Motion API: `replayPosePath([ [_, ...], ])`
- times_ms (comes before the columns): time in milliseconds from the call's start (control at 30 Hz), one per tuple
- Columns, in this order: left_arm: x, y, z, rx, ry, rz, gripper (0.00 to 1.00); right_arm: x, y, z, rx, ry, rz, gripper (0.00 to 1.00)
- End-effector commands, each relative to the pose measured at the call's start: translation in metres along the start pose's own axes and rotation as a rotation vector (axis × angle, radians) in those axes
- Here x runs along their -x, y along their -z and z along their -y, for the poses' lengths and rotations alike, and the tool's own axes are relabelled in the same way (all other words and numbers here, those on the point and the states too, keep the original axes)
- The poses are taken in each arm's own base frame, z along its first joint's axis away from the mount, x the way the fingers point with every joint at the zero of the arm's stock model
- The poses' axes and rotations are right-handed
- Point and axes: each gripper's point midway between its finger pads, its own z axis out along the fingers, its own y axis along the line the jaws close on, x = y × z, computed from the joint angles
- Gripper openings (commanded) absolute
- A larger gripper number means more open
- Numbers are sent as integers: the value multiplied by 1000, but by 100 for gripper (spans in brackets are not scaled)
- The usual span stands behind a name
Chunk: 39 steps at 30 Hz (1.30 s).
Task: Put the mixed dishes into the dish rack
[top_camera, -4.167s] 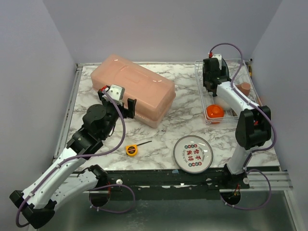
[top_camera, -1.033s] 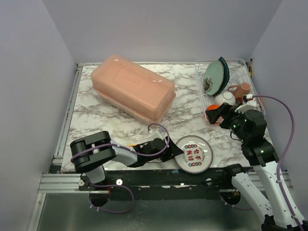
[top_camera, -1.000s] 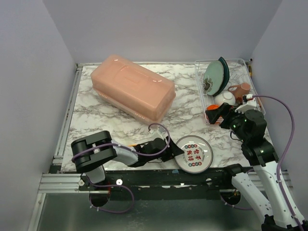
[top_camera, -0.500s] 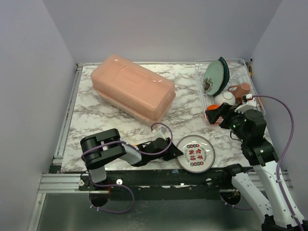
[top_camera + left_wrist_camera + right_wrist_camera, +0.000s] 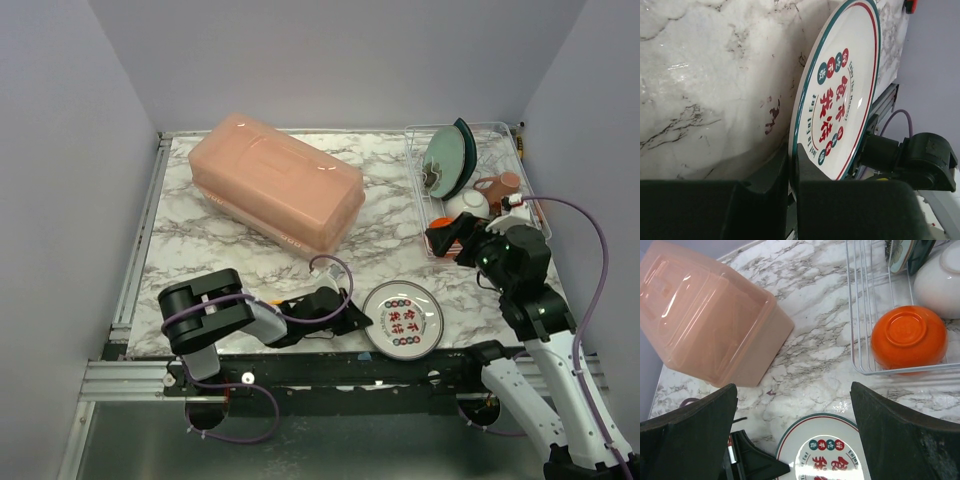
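Observation:
The round pale plate (image 5: 402, 320) with red characters and a green rim lies flat near the table's front edge. My left gripper (image 5: 358, 318) reaches in low from the left and is shut on its left rim; the left wrist view shows the plate (image 5: 840, 90) with its rim pinched in that gripper (image 5: 792, 160). My right gripper (image 5: 447, 236) hovers open over the near end of the dish rack (image 5: 415, 200), and the right wrist view shows nothing in the gripper (image 5: 795, 435). The rack holds an orange bowl (image 5: 909, 337), a white bowl (image 5: 466, 205), a teal plate (image 5: 445, 160) and a pinkish mug (image 5: 498, 186).
A big pink plastic tub (image 5: 275, 190) lies upside down across the back left of the marble table. The table's metal front rail (image 5: 330, 362) runs just below the plate. The rack's wire wall (image 5: 855, 315) stands at the right.
The left jaws have closed on the plate's left rim, and the left forearm has moved a long way. The right arm has also moved well away from where it was.

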Motion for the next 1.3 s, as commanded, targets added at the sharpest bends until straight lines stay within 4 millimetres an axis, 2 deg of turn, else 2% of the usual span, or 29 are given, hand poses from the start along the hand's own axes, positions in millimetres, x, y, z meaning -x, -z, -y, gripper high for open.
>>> replayPosePath([
  [0, 1, 17, 10, -23, -79, -11, 3, -4, -4, 0, 14, 7, -14, 97],
  [200, 13, 37, 31, -56, -160, 30, 0, -7, -7, 0, 9, 4, -28, 97],
  [533, 40, 83, 43, -82, -187, 146, 0, -20, -13, -6, 54, 9, -96, 99],
  [633, 55, 101, 41, -51, -182, 205, 0, -34, -13, -29, 201, 27, -177, 100],
  [733, 72, 120, 42, -35, -200, 276, 0, -64, 0, -68, 490, 35, -344, 100],
  [767, 77, 128, 44, -42, -207, 297, 0, -71, 2, -73, 534, 25, -387, 100],
  [867, 90, 147, 46, -50, -218, 354, 0, -83, -1, -69, 529, -2, -436, 100],
  [1067, 110, 183, 49, -92, -198, 451, 0, -96, 5, -78, 619, -41, -510, 100],
  [1267, 116, 195, 59, -151, -166, 474, 0, -107, 19, -93, 750, -142, -585, 95],
])
